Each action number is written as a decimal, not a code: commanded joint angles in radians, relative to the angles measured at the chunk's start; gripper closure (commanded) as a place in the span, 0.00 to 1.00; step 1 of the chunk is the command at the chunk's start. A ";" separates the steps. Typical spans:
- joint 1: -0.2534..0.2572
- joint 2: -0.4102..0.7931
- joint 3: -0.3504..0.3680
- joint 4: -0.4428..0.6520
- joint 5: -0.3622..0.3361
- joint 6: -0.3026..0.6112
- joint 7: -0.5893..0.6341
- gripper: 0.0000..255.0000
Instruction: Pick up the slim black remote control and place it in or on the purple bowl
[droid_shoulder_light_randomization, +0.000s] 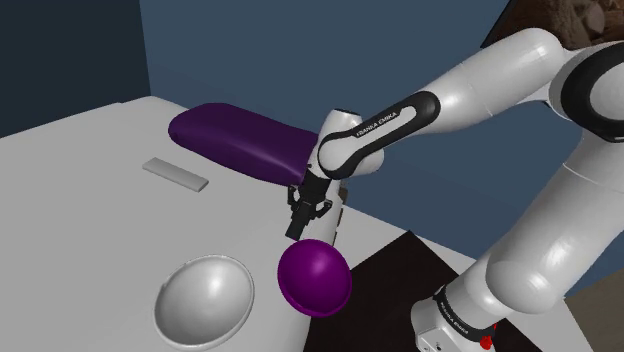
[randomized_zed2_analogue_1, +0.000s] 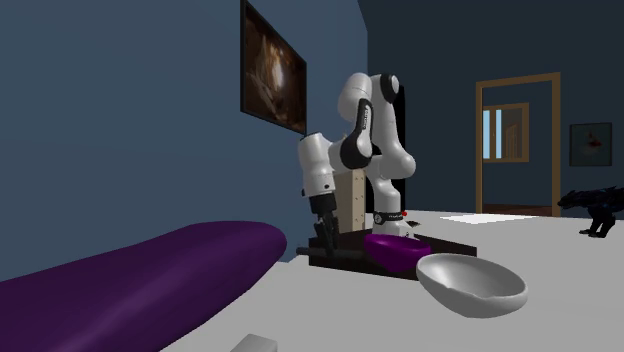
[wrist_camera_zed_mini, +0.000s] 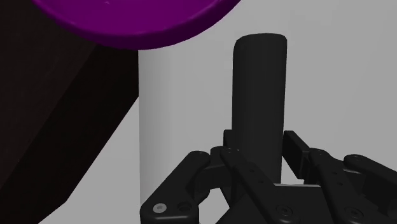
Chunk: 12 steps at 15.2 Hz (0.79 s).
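**Tool state.** The tool is closed on the slim black remote. A finger bears on each long side, with no gap visible.

**Location of item.** The remote is in the grip, not lying on the desk. Its long axis runs level, across the direction the fingers point. The tool points down in the shoulder view, and the remote is held level.

**Governing relation.** The purple bowl lies just beside the tool, toward the shoulder view's bottom, close to the desk edge by the stand. In the wrist view the bowl sits beyond the remote's far end and off to one side. The remote is thus not over the bowl.

**Assessment.** Pick-up appears done; transfer is outstanding. The move calls for a short shift toward the bowl, keeping the remote above the rim. Whether it clears the desk cannot be determined.

**Also noted.** A grey bowl stands apart from the tool, past the purple one.
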 joint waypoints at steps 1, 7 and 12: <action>-0.001 -0.025 0.001 0.003 0.001 -0.028 0.005 1.00; -0.005 -0.101 0.001 0.013 0.005 -0.112 0.015 1.00; -0.008 -0.159 -0.001 0.028 0.007 -0.183 0.023 1.00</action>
